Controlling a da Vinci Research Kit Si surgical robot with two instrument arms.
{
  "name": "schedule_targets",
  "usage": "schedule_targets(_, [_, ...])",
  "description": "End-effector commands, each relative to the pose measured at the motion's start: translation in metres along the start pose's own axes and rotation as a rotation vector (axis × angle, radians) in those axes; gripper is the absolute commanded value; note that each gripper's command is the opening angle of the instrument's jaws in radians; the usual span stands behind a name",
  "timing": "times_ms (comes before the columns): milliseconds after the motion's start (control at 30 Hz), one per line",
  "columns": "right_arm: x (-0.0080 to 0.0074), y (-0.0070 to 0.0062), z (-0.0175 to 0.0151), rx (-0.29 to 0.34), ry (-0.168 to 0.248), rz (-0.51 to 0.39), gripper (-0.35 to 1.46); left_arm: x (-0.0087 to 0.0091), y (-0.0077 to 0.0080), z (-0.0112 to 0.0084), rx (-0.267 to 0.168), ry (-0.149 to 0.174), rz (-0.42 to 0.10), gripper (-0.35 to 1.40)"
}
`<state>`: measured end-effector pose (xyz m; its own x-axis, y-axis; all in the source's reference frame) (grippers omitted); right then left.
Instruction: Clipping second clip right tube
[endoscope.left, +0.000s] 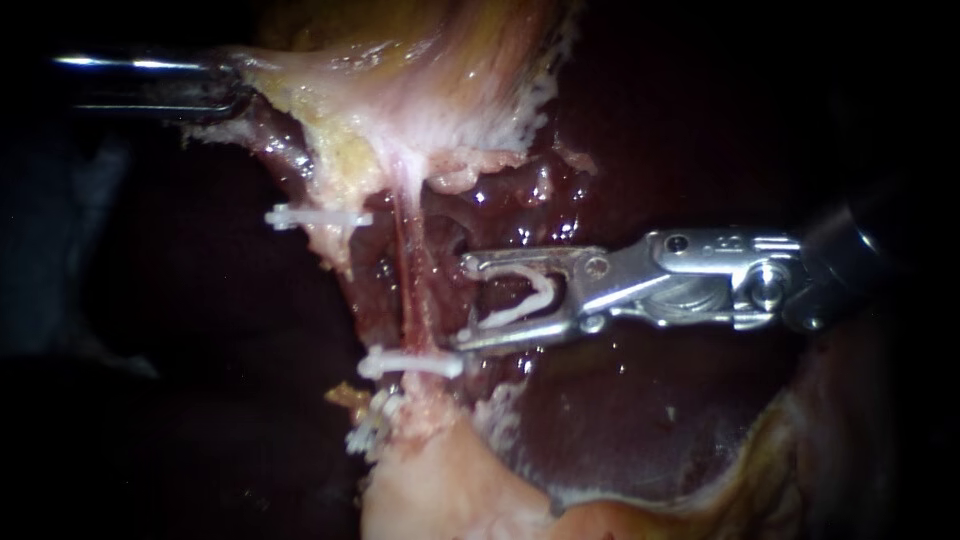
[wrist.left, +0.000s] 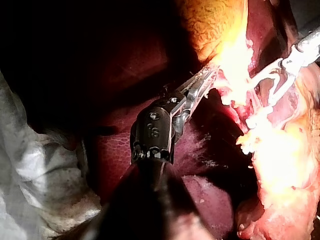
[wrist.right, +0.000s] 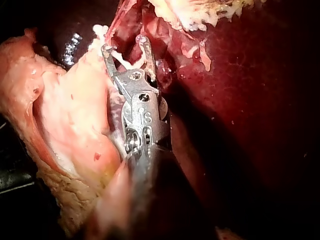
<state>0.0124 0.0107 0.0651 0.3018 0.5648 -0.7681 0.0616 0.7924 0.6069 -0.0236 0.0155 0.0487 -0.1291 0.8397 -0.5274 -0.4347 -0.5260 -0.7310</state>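
Where the right instrument is standing: nearest the endoscope, its shaft lying in from the right edge, its tips pointing toward the view's left and stopping just short of the right tube.
What its jaws are doing: standing wide apart and cradling the loaded clip — an open white clip, one leg seating against each jaw. No tissue is lying between them.
Which way the tube is lying: just beyond the tips, to their left in the endoscope view, and apart from them. It is running up and down as a thin reddish strand stretched between pale masses, so its long axis is crossing the jaws' line roughly square.
What the coming move is turning on: by my judgement, the loaded clip is needing to travel straight on leftward until the strand is sitting deep between both legs, before any closing.
What is crowding it: a placed clip is already sitting across the same tube, just below the lower jaw tip — the bare stretch above it is looking like the target.
Further left: another clip is lying across a second strand, well apart.
Which arm is nearer: the right one by far. The left instrument is lying at the upper left against pale tissue, and whether it is gripping I cannot tell.
Farthest back: the dark liver is lying behind everything.
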Motion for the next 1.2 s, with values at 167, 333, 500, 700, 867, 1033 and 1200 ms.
schedule_targets(167, [0.0002,-0.0003,0.0004,-0.001,0.001,0.011,0.49,-0.0001,0.0001,0.0000,0.001,-0.002,0.000,-0.35])
schedule_targets(333, [0.0002,-0.0007,0.0012,-0.007,-0.001,0.040,0.49,-0.0001,0.0001,0.0000,0.001,-0.002,0.000,-0.35])
schedule_targets(500, [0.0003,-0.0009,0.0022,-0.009,0.009,0.082,0.49,-0.0001,0.0001,0.0000,0.002,-0.002,0.000,-0.35])
schedule_targets(700, [0.0004,-0.0012,0.0035,0.029,0.017,0.117,0.49,-0.0001,0.0002,0.0000,0.002,-0.002,0.000,-0.35])
schedule_targets(867, [0.0002,-0.0015,0.0047,0.038,0.015,0.125,0.49,-0.0001,0.0002,0.0001,0.002,-0.002,0.000,-0.35])
schedule_targets(1033, [0.0000,-0.0014,0.0059,0.038,0.017,0.128,0.49,-0.0001,0.0002,0.0001,0.002,-0.002,0.000,-0.35])
schedule_targets(1200, [-0.0002,-0.0014,0.0072,0.051,0.023,0.137,0.49,-0.0001,0.0002,0.0001,0.004,-0.005,0.001,-0.35])
